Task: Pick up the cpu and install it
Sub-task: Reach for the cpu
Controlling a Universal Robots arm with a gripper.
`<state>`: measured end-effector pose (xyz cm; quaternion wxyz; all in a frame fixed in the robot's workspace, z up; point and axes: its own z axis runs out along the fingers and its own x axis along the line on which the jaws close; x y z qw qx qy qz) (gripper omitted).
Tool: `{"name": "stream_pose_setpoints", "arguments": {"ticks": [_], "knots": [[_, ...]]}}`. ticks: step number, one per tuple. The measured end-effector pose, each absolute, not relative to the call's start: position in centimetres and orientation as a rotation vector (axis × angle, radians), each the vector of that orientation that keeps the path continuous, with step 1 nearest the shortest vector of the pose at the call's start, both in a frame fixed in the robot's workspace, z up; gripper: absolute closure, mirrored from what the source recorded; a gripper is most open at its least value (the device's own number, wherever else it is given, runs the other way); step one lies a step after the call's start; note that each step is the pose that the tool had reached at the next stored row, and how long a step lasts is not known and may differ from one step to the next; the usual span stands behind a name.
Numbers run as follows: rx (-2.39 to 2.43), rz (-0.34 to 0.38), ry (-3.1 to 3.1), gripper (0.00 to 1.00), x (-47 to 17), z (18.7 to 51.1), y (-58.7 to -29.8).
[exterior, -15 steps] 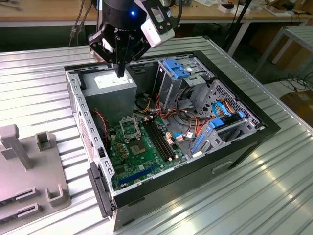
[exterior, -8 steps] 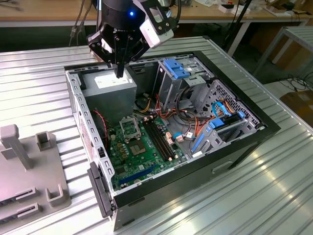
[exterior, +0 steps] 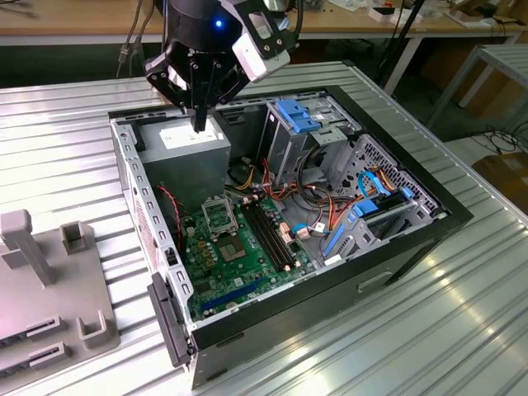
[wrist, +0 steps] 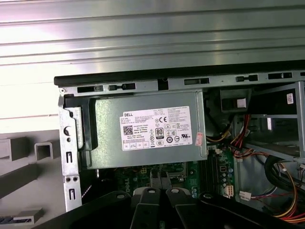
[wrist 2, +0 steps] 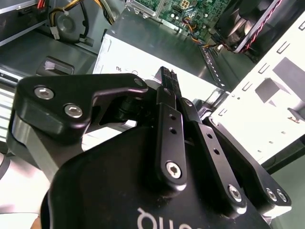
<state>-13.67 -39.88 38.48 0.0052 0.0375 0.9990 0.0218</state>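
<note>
the gripper (exterior: pixel 198 122) hangs just above the grey power supply (exterior: pixel 194 147) inside the open computer case (exterior: pixel 330 301), jaws pressed together. the cpu socket (exterior: pixel 216 216) sits on the motherboard (exterior: pixel 239 268) nearby. where the cpu lies i cannot tell.

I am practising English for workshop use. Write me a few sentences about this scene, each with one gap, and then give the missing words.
1. The gripper hangs over the grey ___, which bears a white label.
2. Its fingers are ___, with no gap between them.
3. The drive tabs are ___ in colour.
4. The socket sits on the green ___.

Missing words: power supply; shut; blue; motherboard.
</note>
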Motion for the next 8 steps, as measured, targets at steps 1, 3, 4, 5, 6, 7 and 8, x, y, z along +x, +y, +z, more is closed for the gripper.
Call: {"name": "stream_pose_setpoints", "arguments": {"ticks": [1,3,4,5,6,7,8], "knots": [[0.117,0.068,3.128,0.89,-13.68,38.47,-39.89],[0.118,0.068,3.128,0.89,-13.74,38.46,-39.89],[0.118,0.068,3.128,0.89,-13.77,38.45,-39.89],[0.118,0.068,3.128,0.89,-13.81,38.45,-39.88],[0.118,0.068,3.128,0.89,-13.84,38.44,-39.88],[0.118,0.068,3.128,0.89,-13.88,38.43,-39.88],[0.118,0.068,3.128,0.89,-13.91,38.42,-39.89]]}}
